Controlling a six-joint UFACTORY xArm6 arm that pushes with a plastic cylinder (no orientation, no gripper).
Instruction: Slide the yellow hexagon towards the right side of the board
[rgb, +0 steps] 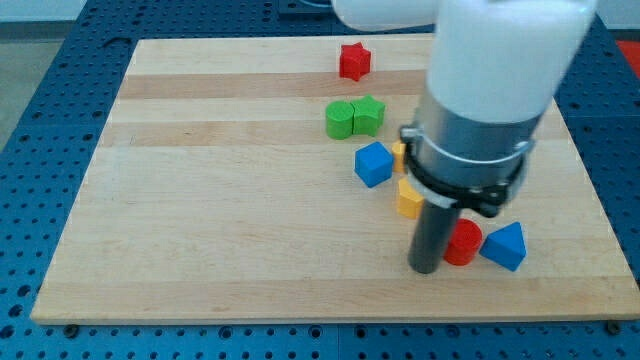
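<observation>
My tip (426, 270) rests on the board near the view's bottom right, just left of a red round block (464, 243). A yellow block (409, 198) lies just above and left of the tip, partly hidden by the arm; its shape is unclear. A second yellow piece (398, 152) peeks out beside the arm's grey collar, mostly hidden. I cannot tell which one is the hexagon.
A blue triangular block (504, 246) sits right of the red round one. A blue cube (373, 164) lies left of the yellow pieces. Two green blocks (354, 118) sit together above it. A red star (354, 61) is near the top edge. The board's near edge is close.
</observation>
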